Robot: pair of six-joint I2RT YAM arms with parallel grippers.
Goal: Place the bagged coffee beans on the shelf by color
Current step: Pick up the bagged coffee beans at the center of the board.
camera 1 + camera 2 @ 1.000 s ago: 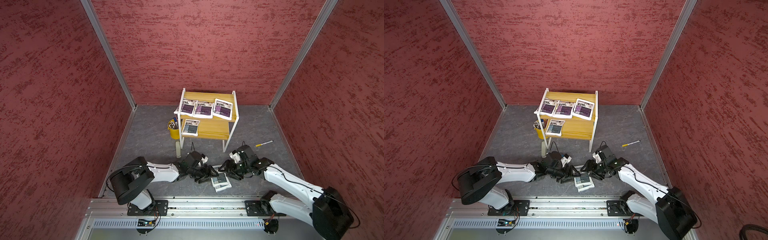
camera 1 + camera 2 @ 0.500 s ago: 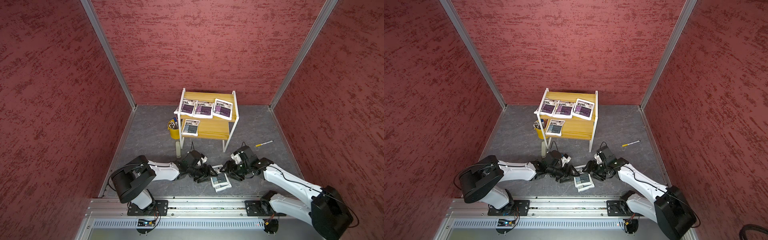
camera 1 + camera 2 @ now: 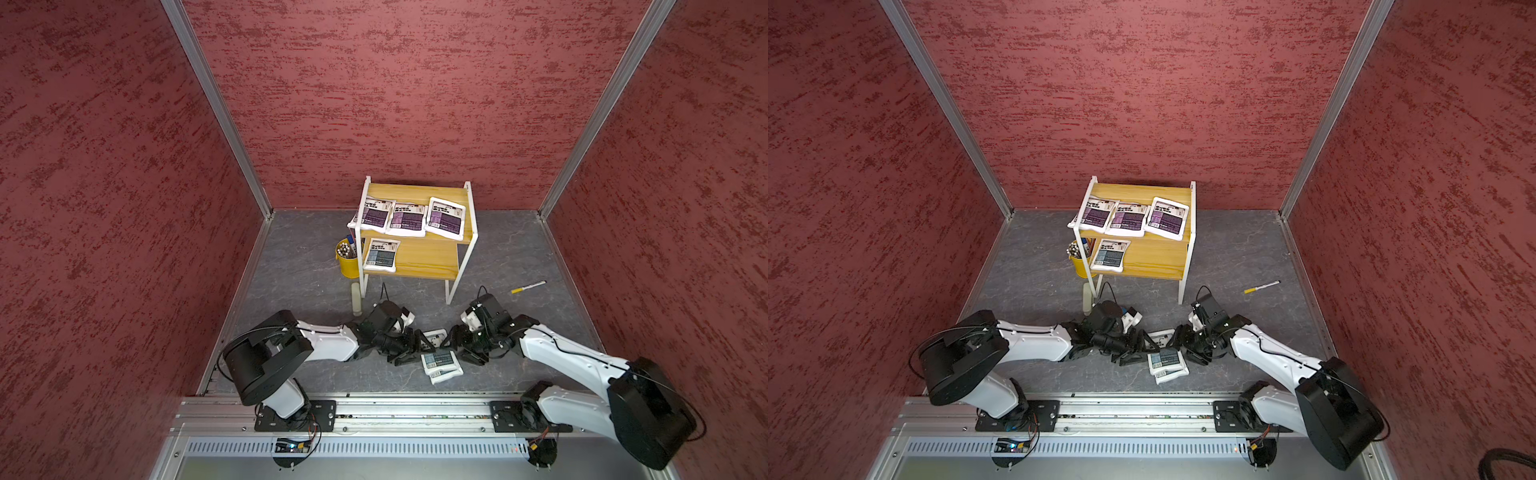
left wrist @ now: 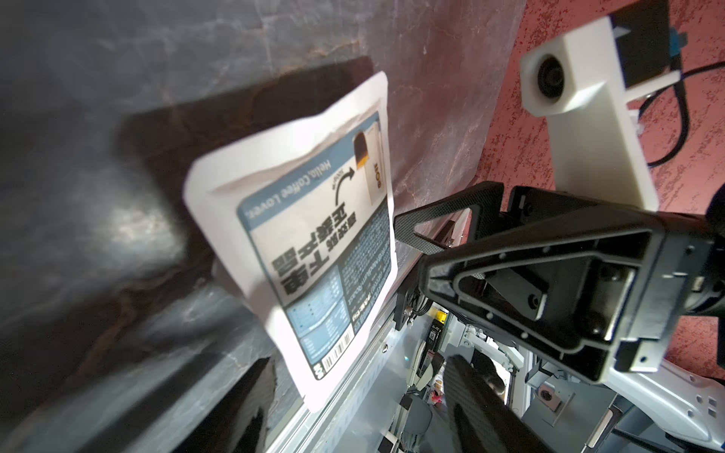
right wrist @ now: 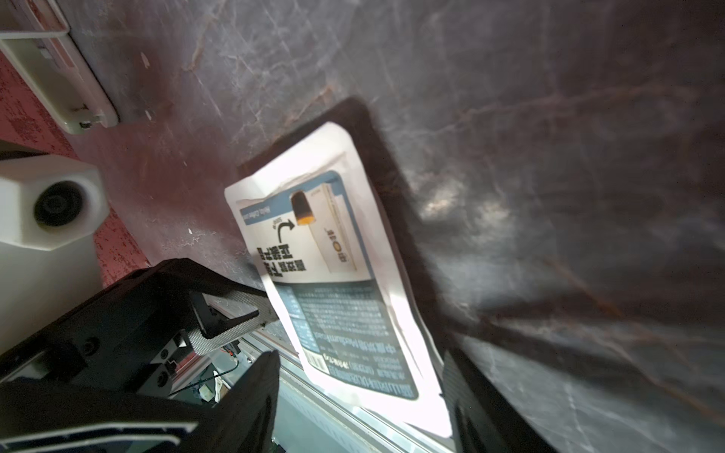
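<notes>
Nearest, well in front of the shelf (image 3: 428, 258), two bags lie stacked on the grey floor. The grey-blue bag (image 3: 439, 360) is on top, printed side up. Its long axis runs roughly toward the shelf, barcode end away from it and the white end with the drawn arrow toward it. The second bag (image 3: 449, 376) pokes out from under its barcode end.

The left gripper (image 3: 412, 348) and right gripper (image 3: 459, 348) face each other across the top bag's long edges. Both have their jaws spread wide and clamp nothing. In the left wrist view, a finger (image 4: 416, 231) of the right gripper reaches the bag's edge; I cannot tell if it touches.

By the shelf's left front leg lies a pale case (image 3: 356, 297), with a yellow bucket (image 3: 347, 268) beyond it. A pen (image 3: 528, 286) lies to the shelf's right.

On the shelf's lower board a third grey-blue bag (image 3: 380, 257) lies at the left end. Three purple bags (image 3: 407, 219) sit in a row on the upper board. All four lie lengthwise front to back, lettering toward the back.
</notes>
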